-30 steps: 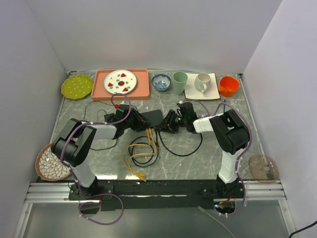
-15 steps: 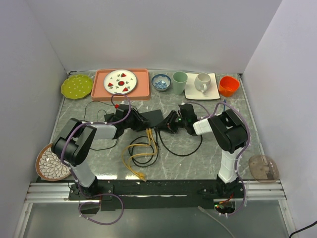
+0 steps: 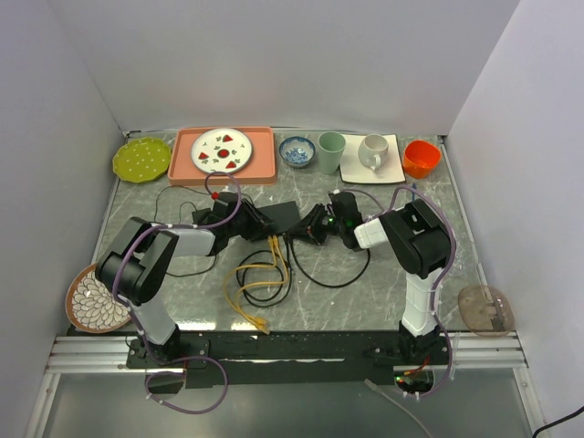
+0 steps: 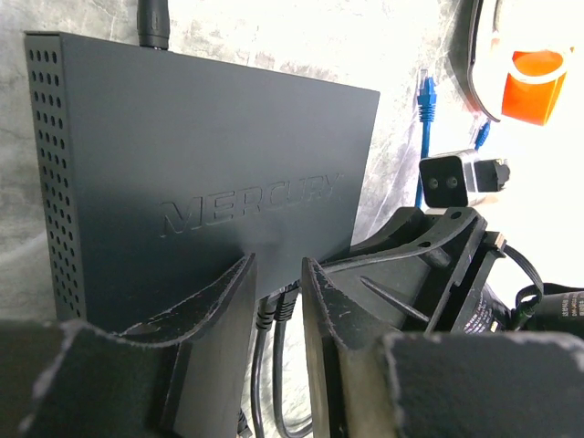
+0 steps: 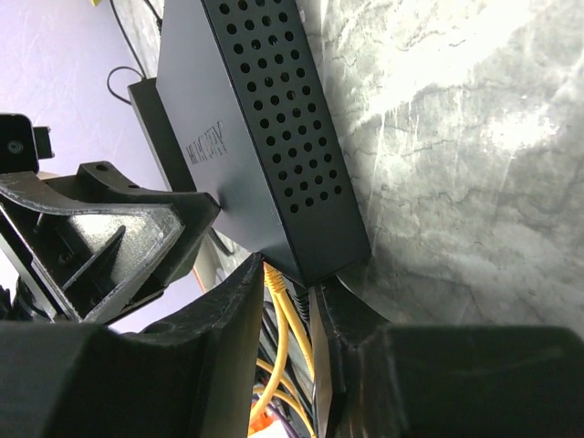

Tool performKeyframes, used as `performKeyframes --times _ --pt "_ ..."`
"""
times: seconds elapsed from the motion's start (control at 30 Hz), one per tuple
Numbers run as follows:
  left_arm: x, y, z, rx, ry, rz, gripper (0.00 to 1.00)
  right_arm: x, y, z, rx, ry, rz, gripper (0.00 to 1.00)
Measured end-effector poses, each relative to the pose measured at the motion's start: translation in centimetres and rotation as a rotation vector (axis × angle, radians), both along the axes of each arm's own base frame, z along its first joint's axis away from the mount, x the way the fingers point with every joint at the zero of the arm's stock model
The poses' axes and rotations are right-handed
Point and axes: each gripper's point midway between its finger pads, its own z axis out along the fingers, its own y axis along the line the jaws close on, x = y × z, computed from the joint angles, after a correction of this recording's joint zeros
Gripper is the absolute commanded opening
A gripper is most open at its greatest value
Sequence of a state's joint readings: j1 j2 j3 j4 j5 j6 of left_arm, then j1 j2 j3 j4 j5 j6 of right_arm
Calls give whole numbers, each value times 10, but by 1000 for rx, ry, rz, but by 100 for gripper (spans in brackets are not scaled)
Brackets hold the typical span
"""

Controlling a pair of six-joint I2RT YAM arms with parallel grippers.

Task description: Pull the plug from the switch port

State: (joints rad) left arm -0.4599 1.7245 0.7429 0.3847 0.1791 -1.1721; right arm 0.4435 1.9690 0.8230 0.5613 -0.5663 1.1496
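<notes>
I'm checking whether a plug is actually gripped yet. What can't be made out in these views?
- Top view: the sockets of the switch, covered by the left tool and right tool.
- Left wrist view: where the black cables end, behind the left tool's fingers; whether it grips one is unclear.
- Right wrist view: where the black cable meets the switch, lost in shadow between the right tool's fingers; grip unclear.

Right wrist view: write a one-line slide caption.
Right gripper straddles yellow cables at the perforated black switch corner.

Green plate (image 3: 141, 160), pink tray (image 3: 182, 167), blue bowl (image 3: 297, 151), green cup (image 3: 331, 151), white mug (image 3: 371, 151), orange cup (image 3: 421, 159).
</notes>
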Motion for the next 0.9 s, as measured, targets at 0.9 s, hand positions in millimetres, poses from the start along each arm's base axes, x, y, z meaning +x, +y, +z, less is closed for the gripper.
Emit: performKeyframes --times 0.9 --pt "0 -2 0 -9 -4 -5 33 0 4 -2 2 -48 25 22"
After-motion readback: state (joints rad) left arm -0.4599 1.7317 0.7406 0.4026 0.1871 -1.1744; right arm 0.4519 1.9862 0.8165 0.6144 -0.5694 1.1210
